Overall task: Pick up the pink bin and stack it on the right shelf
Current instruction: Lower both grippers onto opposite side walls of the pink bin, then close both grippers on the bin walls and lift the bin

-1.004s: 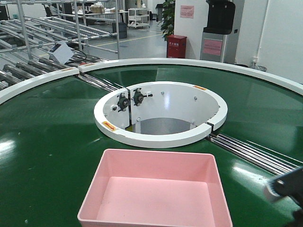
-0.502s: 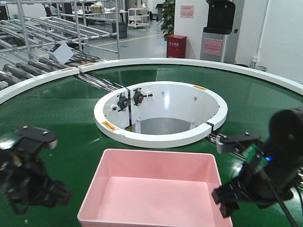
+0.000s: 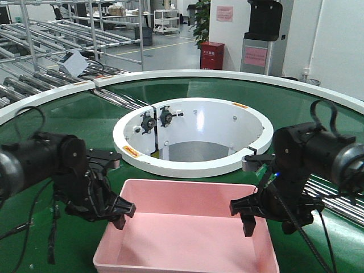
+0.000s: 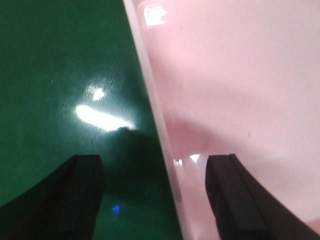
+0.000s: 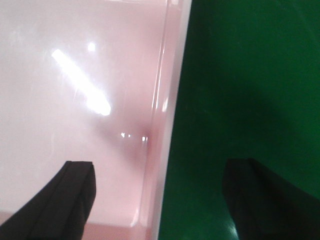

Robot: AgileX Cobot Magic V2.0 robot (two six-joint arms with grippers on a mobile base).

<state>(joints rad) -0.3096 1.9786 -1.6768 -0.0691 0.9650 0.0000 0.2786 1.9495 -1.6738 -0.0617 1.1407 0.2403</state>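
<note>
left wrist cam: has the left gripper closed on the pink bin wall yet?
No, the left gripper is open, straddling the pink bin wall with one finger over the green belt and one inside.

Nothing in the room is sharp enough for me to read. At the far side, a red cabinet [image 3: 212, 55] has white characters on its front, too small to make out. A pink notice [image 3: 224, 13] hangs on the far wall [image 3: 236, 40], and a second pink notice [image 3: 256, 57] sits on the grey machine [image 3: 275, 57] just to its right. Both show only blurred lines. On the white ring [image 3: 187, 168], a near-left sticker [image 3: 131, 151] and a far-right sticker [image 3: 240, 106] are orange and yellow, their wording illegible.
</note>
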